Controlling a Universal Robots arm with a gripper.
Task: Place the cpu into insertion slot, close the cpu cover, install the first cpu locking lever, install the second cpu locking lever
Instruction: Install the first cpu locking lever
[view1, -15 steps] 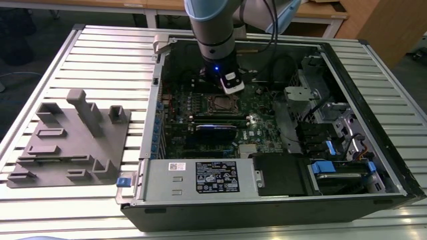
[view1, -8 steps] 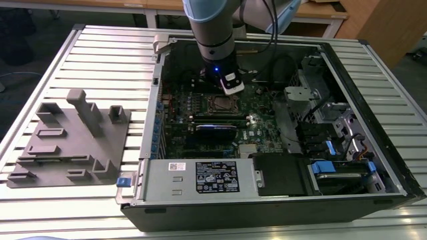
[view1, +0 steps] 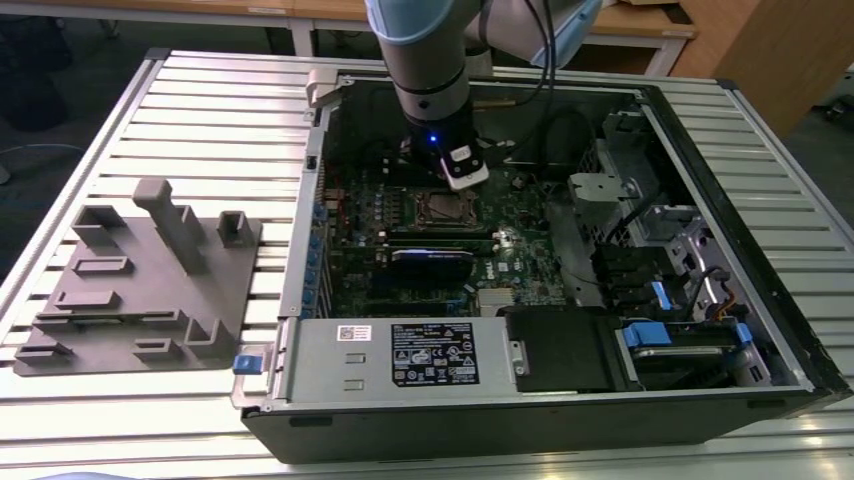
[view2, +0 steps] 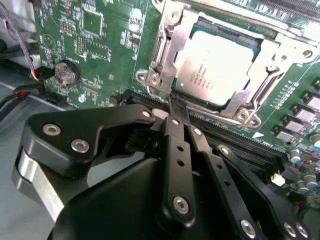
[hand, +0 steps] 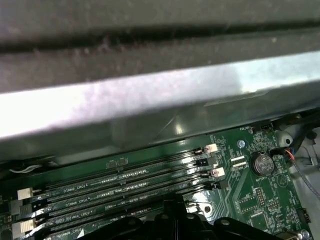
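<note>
Open case (view1: 534, 435) lying on slatted table (view1: 214, 110). Grey fixture block (view1: 140, 290) on the table beside the case, at the exterior view's left. Inside the case: green board (view2: 115, 60), labelled metal box (view1: 334, 355), memory slots (hand: 125, 185), coin battery (view2: 65, 72)

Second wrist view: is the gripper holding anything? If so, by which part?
No. The gripper is shut, with its tips against the near edge of the cpu cover. They pinch nothing there.

The cpu (view2: 215, 67) sits in the insertion slot (view2: 226, 34) — the cpu cover (view2: 270, 55) seemingly down over it.
</note>
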